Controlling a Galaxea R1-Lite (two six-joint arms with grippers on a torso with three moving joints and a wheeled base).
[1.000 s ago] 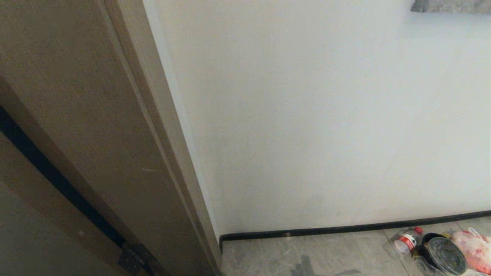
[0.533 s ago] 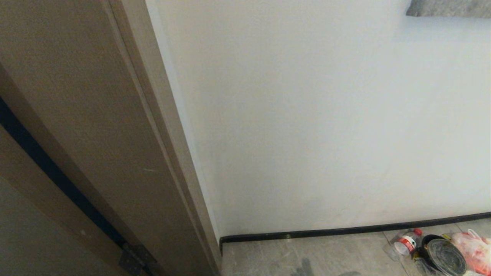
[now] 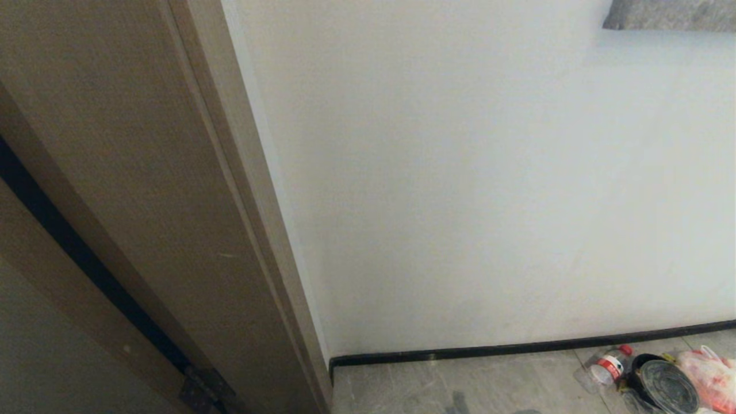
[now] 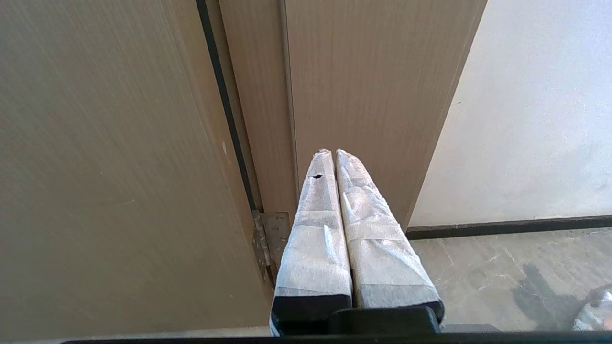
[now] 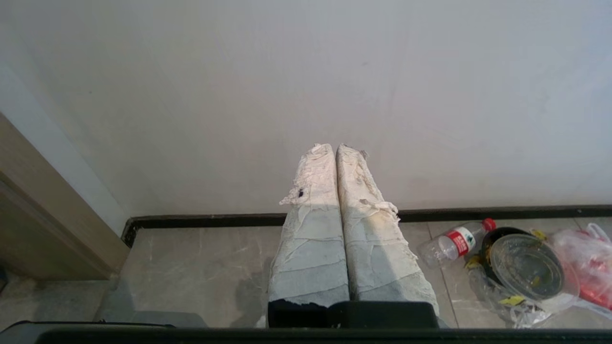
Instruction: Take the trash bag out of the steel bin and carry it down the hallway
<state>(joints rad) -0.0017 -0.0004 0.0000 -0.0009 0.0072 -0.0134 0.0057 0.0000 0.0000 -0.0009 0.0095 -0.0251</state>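
The pale wall [image 3: 489, 190] fills most of the head view, so it serves as the landmark. The robot faces it squarely, which I judge to be a starting pose, before any turn toward the work.

Left of the wall stands a tan wooden door [image 3: 115, 190] in its frame, its hinge [image 3: 201, 388] low beside the wall's corner. Along the foot of the wall runs a dark baseboard [image 3: 517, 348], and below it lies the grey marbled floor [image 3: 489, 382] of the hallway.

At the wall's foot, toward the right, litter sits just off the baseboard: a clear plastic bottle [image 5: 454, 241] with a red cap, lying on its side; a round clear lid [image 5: 526, 267] over a black container; and a reddish bag [image 5: 588, 267] beyond them. They look like spilled rubbish, not the task's own things.

Neither the steel bin nor the trash bag shows in any view, so the bag is probably still to be found, likely off to the right.

The left gripper [image 4: 333, 155] points at the door frame, its wrapped fingers pressed together on nothing. The right gripper [image 5: 333, 150] aims at the wall, clenched and likewise empty; both seem parked for travel.
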